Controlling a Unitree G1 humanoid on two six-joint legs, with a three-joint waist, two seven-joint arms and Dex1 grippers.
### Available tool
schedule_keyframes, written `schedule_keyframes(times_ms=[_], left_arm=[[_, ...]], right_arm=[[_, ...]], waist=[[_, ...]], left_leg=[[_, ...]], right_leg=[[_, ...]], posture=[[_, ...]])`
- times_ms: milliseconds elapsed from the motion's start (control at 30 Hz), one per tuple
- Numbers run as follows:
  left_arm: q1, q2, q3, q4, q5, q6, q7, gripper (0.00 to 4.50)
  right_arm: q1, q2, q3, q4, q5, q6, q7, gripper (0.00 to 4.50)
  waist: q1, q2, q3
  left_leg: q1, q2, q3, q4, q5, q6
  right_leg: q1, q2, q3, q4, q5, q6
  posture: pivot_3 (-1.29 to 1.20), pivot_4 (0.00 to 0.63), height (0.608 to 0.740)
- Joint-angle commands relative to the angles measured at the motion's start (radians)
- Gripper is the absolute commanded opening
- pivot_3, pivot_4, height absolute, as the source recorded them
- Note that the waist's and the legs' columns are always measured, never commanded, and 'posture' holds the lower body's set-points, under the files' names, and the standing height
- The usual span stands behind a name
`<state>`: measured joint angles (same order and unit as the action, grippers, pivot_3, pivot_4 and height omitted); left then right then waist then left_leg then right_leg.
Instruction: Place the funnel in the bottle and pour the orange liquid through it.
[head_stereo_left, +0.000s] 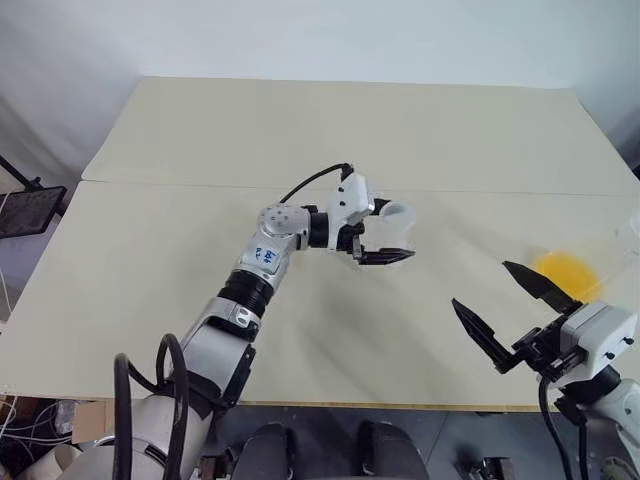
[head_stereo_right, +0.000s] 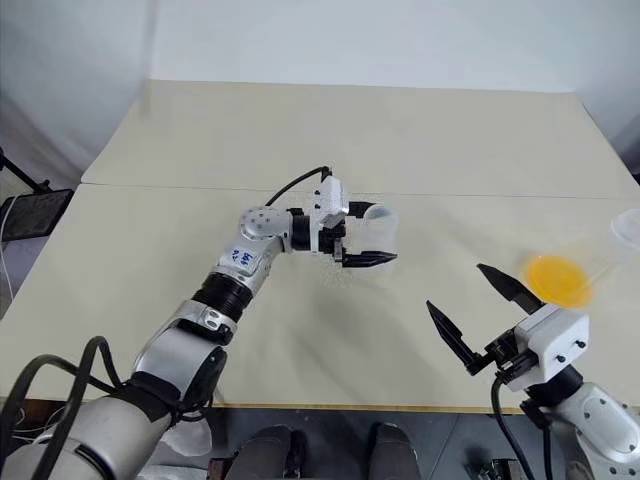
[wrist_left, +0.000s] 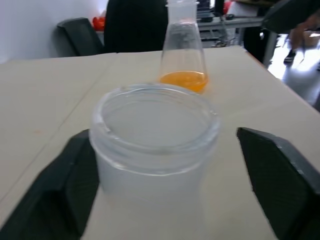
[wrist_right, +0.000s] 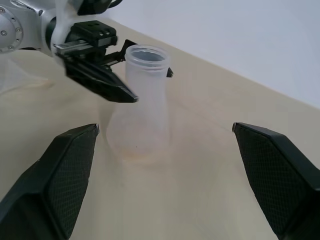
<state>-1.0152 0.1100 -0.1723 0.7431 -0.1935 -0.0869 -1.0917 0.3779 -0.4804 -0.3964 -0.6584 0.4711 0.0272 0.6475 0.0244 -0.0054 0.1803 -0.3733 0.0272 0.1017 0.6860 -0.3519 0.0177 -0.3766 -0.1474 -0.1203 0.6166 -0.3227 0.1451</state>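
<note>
Straddling the bottle (head_stereo_left: 397, 226), the left tool (head_stereo_left: 385, 242) has its two black fingers spread wide on either side of the frosted body, with a clear gap showing on at least one side, so it holds nothing; the bottle stands upright on the counter (head_stereo_left: 300, 130) between the fingers. That spacing suggests the bottle has been set where pouring can reach it, its open mouth facing up to take a funnel. I cannot make out the funnel itself anywhere with confidence.

The right tool (head_stereo_left: 510, 305) hangs well apart from the left one, toward the near edge of the counter, its fingers also fully spread and empty, aimed across at the bottle. Just beyond the right tool sits a clear conical flask (wrist_left: 183, 50) with the orange liquid (head_stereo_left: 563, 271) pooled in its wide base, within easy reach for a later pour.

The counter is a pale beige top with a seam running across it behind the left tool. Past it are a plain light wall, a dark chair (wrist_left: 80, 35) and a cluttered desk.
</note>
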Motion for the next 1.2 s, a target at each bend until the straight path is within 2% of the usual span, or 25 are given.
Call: schedule_keyframes(times_ms=[33, 367, 500, 667, 767, 867, 1000, 1100, 1200], left_arm=[[-0.001, 0.054, 0.043, -0.066, -0.025, 0.011, -0.035, 4.47], [0.107, 0.243, 0.116, -0.197, -0.051, 0.061, -0.086, 4.47], [0.197, 0.329, 0.209, -0.315, -0.098, 0.059, -0.048, 4.47], [0.429, 0.449, 0.346, -0.552, -0.170, 0.149, 0.020, 4.47], [0.646, 0.504, 0.487, -0.701, -0.214, 0.206, 0.096, 4.47], [0.891, 0.505, 0.644, -0.828, -0.240, 0.219, 0.180, 4.47], [1.175, 0.439, 0.826, -0.927, -0.286, 0.239, 0.283, 4.47], [1.346, 0.377, 0.884, -0.998, -0.296, 0.229, 0.313, 4.47], [1.434, 0.340, 0.897, -1.037, -0.312, 0.211, 0.325, 4.47]], right_arm=[[-0.022, -0.014, 0.002, -0.007, 0.013, 0.000, 0.002, 4.50], [-0.126, -0.055, 0.031, 0.091, 0.030, 0.004, 0.061, 4.50], [-0.177, -0.069, 0.067, 0.121, 0.044, 0.013, 0.096, 4.50], [-0.241, -0.101, 0.134, 0.130, 0.098, 0.063, 0.172, 4.50], [-0.317, -0.133, 0.196, 0.165, 0.114, 0.087, 0.250, 4.50], [-0.416, -0.154, 0.271, 0.227, 0.109, 0.094, 0.339, 4.50], [-0.550, -0.153, 0.363, 0.323, 0.077, 0.079, 0.440, 4.50], [-0.637, -0.137, 0.408, 0.379, 0.071, 0.071, 0.490, 4.50], [-0.684, -0.122, 0.432, 0.423, 0.064, 0.059, 0.523, 4.50]], waist=[[-0.001, 0.000, 0.000], [-0.001, 0.000, 0.000], [-0.002, 0.000, 0.000], [-0.014, 0.000, 0.000], [-0.025, 0.000, 0.000], [-0.034, 0.000, 0.000], [-0.026, -0.002, 0.000], [-0.017, -0.003, 0.000], [-0.008, -0.003, -0.001]], left_leg=[[0.000, 0.000, 0.000, 0.000, 0.000, 0.000], [0.000, 0.000, -0.001, 0.000, 0.000, 0.000], [0.000, 0.000, -0.004, 0.000, 0.000, 0.000], [0.002, 0.002, -0.009, 0.000, 0.000, 0.000], [0.003, 0.002, -0.009, 0.000, 0.000, 0.000], [0.004, 0.004, -0.009, 0.000, 0.000, 0.000], [0.004, 0.006, -0.010, 0.000, 0.000, 0.000], [0.003, 0.005, -0.011, 0.000, -0.001, 0.001], [0.003, 0.004, -0.011, 0.001, -0.002, 0.002]], right_leg=[[0.000, 0.000, 0.000, 0.000, 0.000, 0.000], [0.000, 0.000, 0.000, 0.001, 0.000, 0.000], [0.000, 0.000, 0.000, 0.002, 0.000, 0.000], [0.000, 0.000, 0.000, 0.004, 0.000, 0.000], [0.000, 0.000, 0.001, 0.004, 0.000, 0.000], [0.000, -0.001, 0.002, 0.004, 0.000, 0.000], [0.000, -0.002, 0.002, 0.004, 0.000, 0.000], [0.002, -0.004, 0.002, 0.003, 0.000, 0.000], [0.002, -0.005, 0.001, 0.003, 0.000, 0.000]], posture=[[0.00, 0.150, 0.740], [0.00, 0.150, 0.740], [0.00, 0.150, 0.740], [0.00, 0.150, 0.740], [0.00, 0.150, 0.740], [0.00, 0.150, 0.740], [0.00, 0.150, 0.740], [0.00, 0.150, 0.740], [0.00, 0.150, 0.740]])
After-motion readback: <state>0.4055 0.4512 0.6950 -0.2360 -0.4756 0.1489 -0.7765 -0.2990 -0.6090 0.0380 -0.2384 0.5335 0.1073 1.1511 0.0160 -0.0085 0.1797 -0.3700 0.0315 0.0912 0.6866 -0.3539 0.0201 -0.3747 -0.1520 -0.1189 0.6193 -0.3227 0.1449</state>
